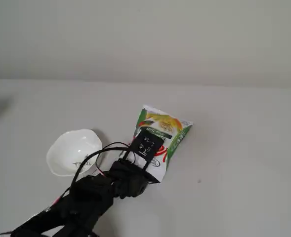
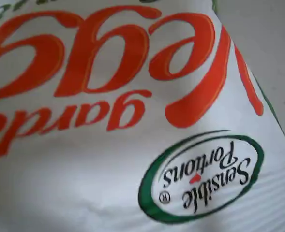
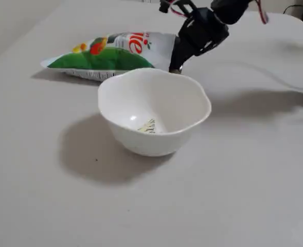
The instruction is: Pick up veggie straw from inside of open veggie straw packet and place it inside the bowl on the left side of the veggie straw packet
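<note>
The veggie straw packet (image 1: 164, 132) lies flat on the table, white with green edges and red lettering. In a fixed view it lies behind the bowl (image 3: 110, 51). Its printed face (image 2: 132, 96) fills the wrist view, and no fingers show there. My gripper (image 3: 175, 63) points down at the packet's end nearest the arm. In a fixed view the gripper (image 1: 146, 157) sits over the packet's lower half, under the black wrist module. No veggie straw shows in the jaws. The white bowl (image 1: 61, 157) stands left of the packet; its rim (image 3: 192, 92) shows close up.
A small pale yellow-green mark (image 3: 147, 125) lies at the bowl's bottom; I cannot tell whether it is print or a piece. The black arm (image 1: 86, 197) with red and black cables comes in from the lower left. The grey table (image 1: 244, 163) stretches to the right.
</note>
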Robot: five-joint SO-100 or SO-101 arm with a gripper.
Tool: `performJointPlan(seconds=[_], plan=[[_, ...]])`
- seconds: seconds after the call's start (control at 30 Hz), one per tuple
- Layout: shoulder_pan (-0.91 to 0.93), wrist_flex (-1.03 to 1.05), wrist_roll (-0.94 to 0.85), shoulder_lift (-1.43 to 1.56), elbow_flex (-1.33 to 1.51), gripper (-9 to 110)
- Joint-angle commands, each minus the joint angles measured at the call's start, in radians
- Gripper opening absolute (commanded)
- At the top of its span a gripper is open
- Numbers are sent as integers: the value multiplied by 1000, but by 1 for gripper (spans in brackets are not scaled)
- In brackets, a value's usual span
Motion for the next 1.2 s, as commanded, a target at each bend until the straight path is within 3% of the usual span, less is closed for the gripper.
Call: performJointPlan(seconds=[0.0,0.37,0.8,1.17], plan=[[25,-26,-15,-14,-81,14],[14,-8,-15,-41,-92,0],[-57,163,29,123,-92,0],[-195,589,17,445,-92,0]])
